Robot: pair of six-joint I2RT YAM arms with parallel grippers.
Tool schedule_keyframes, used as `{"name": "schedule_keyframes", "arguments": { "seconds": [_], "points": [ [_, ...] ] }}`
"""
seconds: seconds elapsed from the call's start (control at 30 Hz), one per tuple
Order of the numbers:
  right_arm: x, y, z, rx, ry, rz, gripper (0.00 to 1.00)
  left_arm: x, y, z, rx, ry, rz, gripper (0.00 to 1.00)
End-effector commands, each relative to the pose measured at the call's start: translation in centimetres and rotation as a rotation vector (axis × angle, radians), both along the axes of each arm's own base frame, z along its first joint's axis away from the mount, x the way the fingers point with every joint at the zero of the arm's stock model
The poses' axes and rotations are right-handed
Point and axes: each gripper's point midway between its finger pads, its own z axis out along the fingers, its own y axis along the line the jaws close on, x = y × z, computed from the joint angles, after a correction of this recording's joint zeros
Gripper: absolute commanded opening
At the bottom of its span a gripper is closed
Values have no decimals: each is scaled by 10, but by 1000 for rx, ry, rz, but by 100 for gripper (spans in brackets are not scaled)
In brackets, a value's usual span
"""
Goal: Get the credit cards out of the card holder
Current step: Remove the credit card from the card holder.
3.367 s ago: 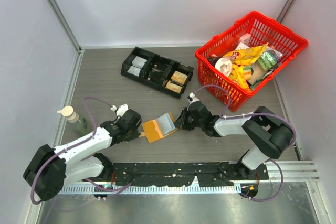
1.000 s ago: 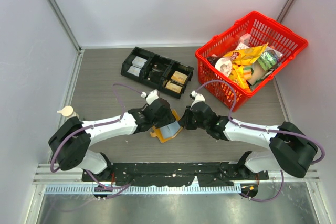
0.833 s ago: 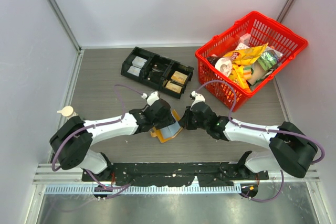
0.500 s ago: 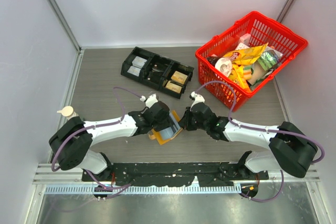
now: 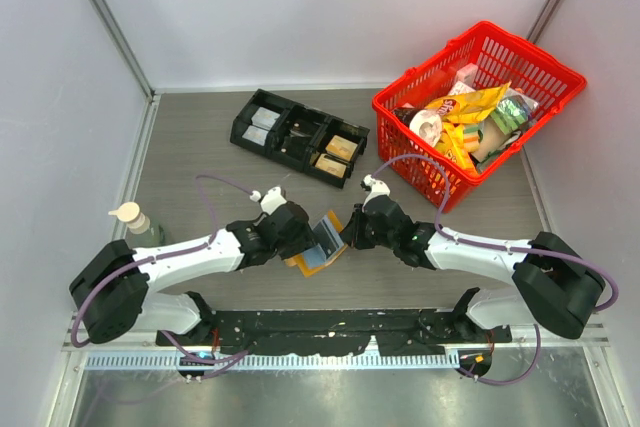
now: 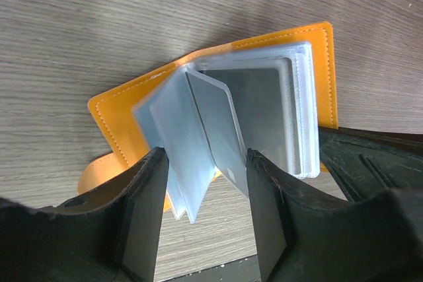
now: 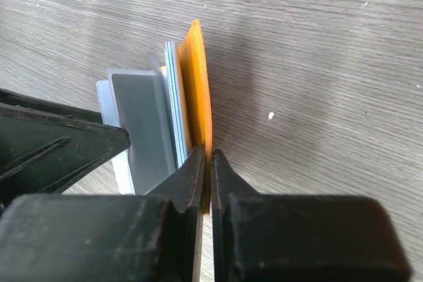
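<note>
While the card holder (image 5: 318,247) sat open on the table (image 5: 200,162) btw. the two arms, the R claw (image 7: 205,158) was pinched tight on its orange cover edge. The L claw (image 6: 205,163) stood partly wide, fingers (image 6: 142,209) either side of the clear pockets (image 6: 192,137), w/ a grey card (image 6: 264,110) showing.

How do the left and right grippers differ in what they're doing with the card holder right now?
The left gripper is open, fingers straddling the fanned clear sleeves; the right gripper is shut, pinching the orange cover's edge. The left faces the card holder's open inside; the right sees it edge-on. Both work the same holder.
</note>
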Motion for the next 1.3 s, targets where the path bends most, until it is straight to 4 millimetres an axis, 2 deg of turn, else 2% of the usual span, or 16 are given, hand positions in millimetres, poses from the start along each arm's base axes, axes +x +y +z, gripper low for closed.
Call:
{"name": "schedule_keyframes", "arguments": {
  "seconds": [0.0, 0.27, 0.33, 0.47, 0.53, 0.57, 0.7, 0.77, 0.87, 0.9, 1.0, 1.1, 1.27],
  "points": [
    [9, 5, 10, 30, -43, -20, 1, -3, 16, -8, 44, 4, 40, 55],
    [9, 4, 11, 29, -46, -22, 2, -2, 15, -9, 51, 5, 39, 56],
    [11, 1, 13, 12, -57, -30, 11, -1, 13, -8, 52, 2, 34, 56],
    [18, -8, 30, -41, -123, -37, 48, 2, 7, -7, 50, 1, 22, 56],
    [19, -17, 38, -84, -142, -39, 56, 3, 4, -8, 50, 3, 16, 56],
    [20, -19, 41, -92, -153, -41, 57, 3, 3, -9, 51, 5, 13, 56],
    [23, -22, 63, -97, -209, -31, 57, 6, -4, -10, 48, 8, 0, 56],
    [19, -16, 71, -67, -228, 15, 56, 8, -7, -11, 51, 10, -8, 56],
    [9, 4, 82, 22, -253, 124, 44, 9, -8, -8, 48, 4, -9, 55],
    [2, 11, 83, 55, -239, 173, 42, 9, -8, -8, 49, 2, -7, 55],
    [-5, 25, 71, 73, -209, 253, 35, 8, -4, -7, 54, -2, -2, 54],
    [-8, 37, 60, 98, -167, 288, 23, 6, 1, -6, 59, 0, 6, 54],
    [-10, 47, 38, 101, -110, 315, 16, 4, 11, -3, 55, -20, 34, 54]
  ]
}}
